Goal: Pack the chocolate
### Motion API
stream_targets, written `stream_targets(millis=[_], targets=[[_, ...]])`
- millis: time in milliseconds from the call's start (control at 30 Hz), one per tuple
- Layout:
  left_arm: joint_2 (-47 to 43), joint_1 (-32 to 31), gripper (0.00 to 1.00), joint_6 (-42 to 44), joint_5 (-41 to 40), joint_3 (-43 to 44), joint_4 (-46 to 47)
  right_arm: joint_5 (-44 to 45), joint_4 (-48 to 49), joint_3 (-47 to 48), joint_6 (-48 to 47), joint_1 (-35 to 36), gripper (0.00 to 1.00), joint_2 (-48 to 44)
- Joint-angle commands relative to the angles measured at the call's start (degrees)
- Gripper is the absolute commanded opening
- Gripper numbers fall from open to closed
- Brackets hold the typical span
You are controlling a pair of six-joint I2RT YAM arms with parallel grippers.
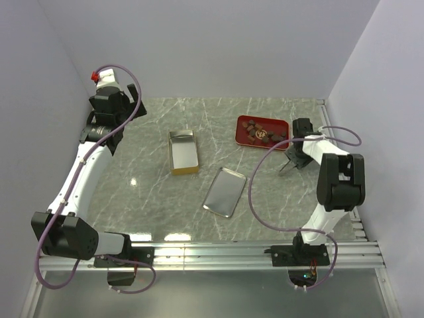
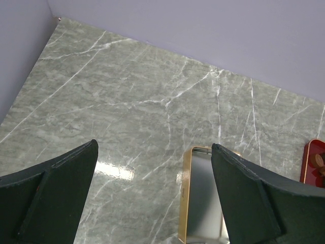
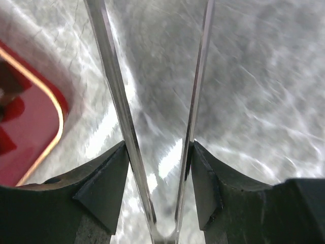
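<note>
The chocolate (image 1: 262, 133) is a small heap of dark-brown and reddish-brown lumps. It lies inside the red tray (image 1: 244, 123) at the far right of the bench (image 1: 146, 192), and each lump is very small compared with the tray. In my right wrist view I see only one rounded corner of this tray. It has a thin bright rim, and the dark shapes in it are too blurred to count. My right tool (image 3: 158, 147) is half closed, with both pads pressed on the two arms of the metal tweezers (image 3: 111, 76). The arms of the tweezers stand apart and nothing is between them. They are beside the tray corner and do not touch it. My left tool (image 2: 155, 147) is wide open and holds nothing. It hangs over bare marble at the far left. The gold tin (image 1: 183, 151) stands open near the middle of the bench, and the flat silvery lid (image 1: 225, 192) lies nearer to me, between the tin and the right arm. The two do not touch. There is free marble between the tin and the tray, and also left of the tin. The walls (image 1: 218, 46) close the far side and both flanks, and the right one is near the tray. A metal rail (image 1: 252, 248) runs along the near edge.
</note>
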Motion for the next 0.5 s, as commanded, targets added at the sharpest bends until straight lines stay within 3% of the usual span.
stream_targets(millis=[0,467], targets=[[-1.12,0.19,0.99,0.15,1.2,-0.22,1.71,1.43,-1.31,-1.18,-1.62,-0.15,0.57,-7.5],[-4.2,0.19,1.0,-0.11,3.75,-4.52,2.41,-0.42,-9.21,-0.49,-5.22,0.55,0.57,-23.84]])
